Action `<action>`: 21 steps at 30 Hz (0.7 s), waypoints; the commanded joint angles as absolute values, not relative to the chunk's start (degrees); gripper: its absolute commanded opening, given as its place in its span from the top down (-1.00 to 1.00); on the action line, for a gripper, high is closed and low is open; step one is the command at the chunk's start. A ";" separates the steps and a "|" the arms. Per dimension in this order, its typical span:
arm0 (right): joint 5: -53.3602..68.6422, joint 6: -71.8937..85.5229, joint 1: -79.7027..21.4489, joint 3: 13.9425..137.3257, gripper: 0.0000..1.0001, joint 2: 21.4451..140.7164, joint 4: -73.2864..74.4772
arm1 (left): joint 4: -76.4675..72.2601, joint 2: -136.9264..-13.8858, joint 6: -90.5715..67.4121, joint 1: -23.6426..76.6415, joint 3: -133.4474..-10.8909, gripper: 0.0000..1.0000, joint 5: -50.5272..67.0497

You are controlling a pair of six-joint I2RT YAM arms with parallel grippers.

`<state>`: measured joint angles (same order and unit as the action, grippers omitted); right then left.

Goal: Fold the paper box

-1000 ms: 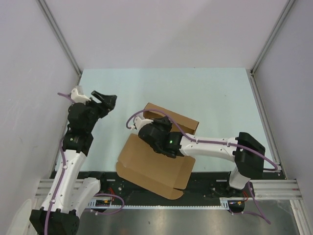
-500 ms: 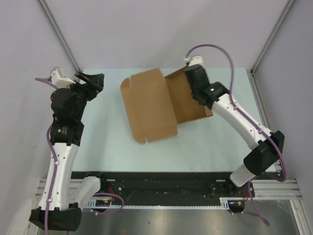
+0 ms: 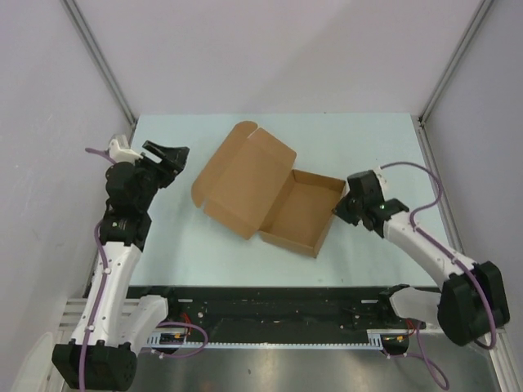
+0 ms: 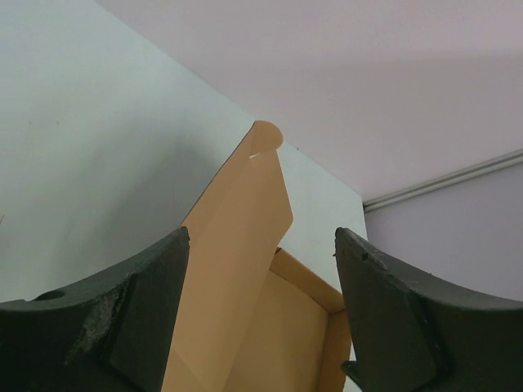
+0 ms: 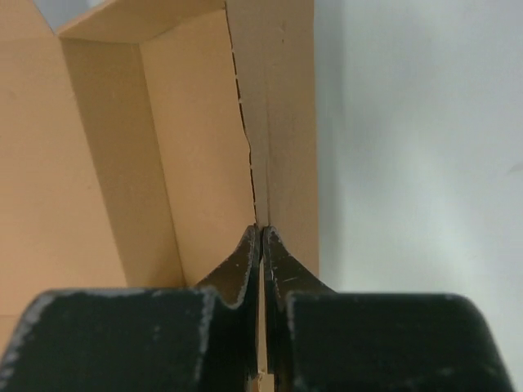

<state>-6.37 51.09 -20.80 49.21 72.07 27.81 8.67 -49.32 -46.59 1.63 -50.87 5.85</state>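
Note:
The paper box [image 3: 301,214] is plain brown cardboard, a shallow open tray in the middle of the table with its lid [image 3: 237,177] spread open to the left. My right gripper [image 3: 341,206] is shut on the tray's right side wall [image 5: 274,122], one finger inside and one outside. My left gripper [image 3: 169,155] is open and empty, held above the table left of the lid. In the left wrist view the lid flap [image 4: 237,245] and tray interior [image 4: 286,343] show between its fingers [image 4: 122,310].
The pale green table [image 3: 368,147] is enclosed by grey walls with metal posts [image 3: 100,61] at the back corners. A black rail [image 3: 278,314] runs along the near edge by the arm bases.
The box moved from up in the air down to the table's middle and now lies flat with its lid open left. The right arm swung down to the right. The left gripper rose slightly.

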 commanded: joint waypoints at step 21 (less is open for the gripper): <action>-38.91 31.60 -37.97 55.02 -0.82 56.25 32.11 | 15.82 -41.40 -40.34 5.18 -48.34 -0.56 2.55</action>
<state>-26.55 46.37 -37.91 52.90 58.00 30.50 13.19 -43.94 -42.78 4.10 -47.29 4.16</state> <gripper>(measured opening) 0.908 0.780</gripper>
